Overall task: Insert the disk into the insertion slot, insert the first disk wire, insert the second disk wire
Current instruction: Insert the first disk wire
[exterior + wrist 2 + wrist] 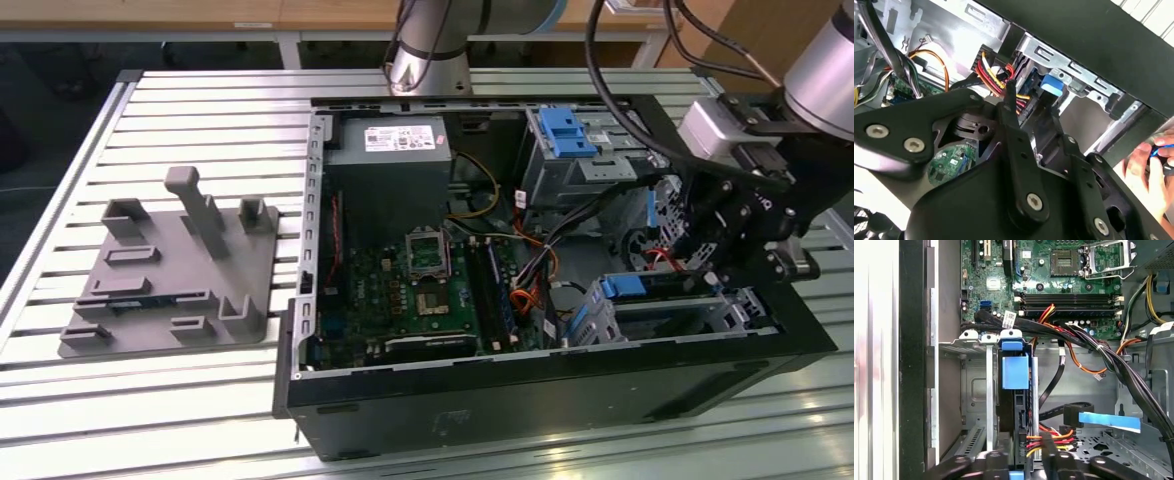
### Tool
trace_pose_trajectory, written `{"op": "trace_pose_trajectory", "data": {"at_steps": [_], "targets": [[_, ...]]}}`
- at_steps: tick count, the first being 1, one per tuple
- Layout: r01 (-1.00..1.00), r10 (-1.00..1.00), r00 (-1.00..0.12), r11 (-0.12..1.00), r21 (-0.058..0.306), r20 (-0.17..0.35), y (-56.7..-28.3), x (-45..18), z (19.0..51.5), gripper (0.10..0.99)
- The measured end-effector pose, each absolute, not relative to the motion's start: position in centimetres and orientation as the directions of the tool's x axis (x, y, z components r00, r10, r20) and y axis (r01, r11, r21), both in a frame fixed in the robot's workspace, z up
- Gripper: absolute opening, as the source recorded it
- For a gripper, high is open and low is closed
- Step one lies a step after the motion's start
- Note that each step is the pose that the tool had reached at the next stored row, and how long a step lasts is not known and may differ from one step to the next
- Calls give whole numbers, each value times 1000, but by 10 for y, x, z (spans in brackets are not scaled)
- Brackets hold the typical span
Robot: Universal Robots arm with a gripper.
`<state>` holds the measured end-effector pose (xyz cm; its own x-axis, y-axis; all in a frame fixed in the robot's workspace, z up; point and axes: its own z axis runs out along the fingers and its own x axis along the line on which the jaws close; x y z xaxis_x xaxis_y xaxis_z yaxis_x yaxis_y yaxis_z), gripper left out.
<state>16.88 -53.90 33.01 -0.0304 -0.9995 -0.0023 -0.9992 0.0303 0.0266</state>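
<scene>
Where the open case (534, 405) reaches its 4 o'clock corner in the exterior view, one disk (654, 287) sits inside one slot (747, 312), its blue carrier end facing the board (427, 290). Cages number two: that slot, and a taller cage (594, 175) at 1 o'clock carrying one blue bracket (567, 135). One red cable (658, 262) shows just beside the disk, at its 12 o'clock. One grey fixture (174, 270) lies on the table (200, 100) at the case's 9 o'clock, well apart from it.

One arm (821, 60) enters from 2 o'clock and bends down, its gripper (697, 250) dipped into the case right above the disk. In the second wrist view the part-open fingers (1010, 97) stand around the disk's end, one black plug (1026, 107) (fed by red, yellow and orange wires (990, 74)) lying outside them. One hand (1146, 162) shows beyond the case's black edge in that view, a small blue thing in its grip.
</scene>
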Motion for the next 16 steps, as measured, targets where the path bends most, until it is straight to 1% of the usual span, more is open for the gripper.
{"op": "trace_pose_trajectory", "data": {"at_steps": [1,13,16], "targets": [[-999,-1000,-30,30,26,-2,-539,169,333,420],[-999,-1000,-30,30,18,-3,-532,169,378,420],[-999,-1000,-30,30,17,-3,-532,169,381,420]]}}
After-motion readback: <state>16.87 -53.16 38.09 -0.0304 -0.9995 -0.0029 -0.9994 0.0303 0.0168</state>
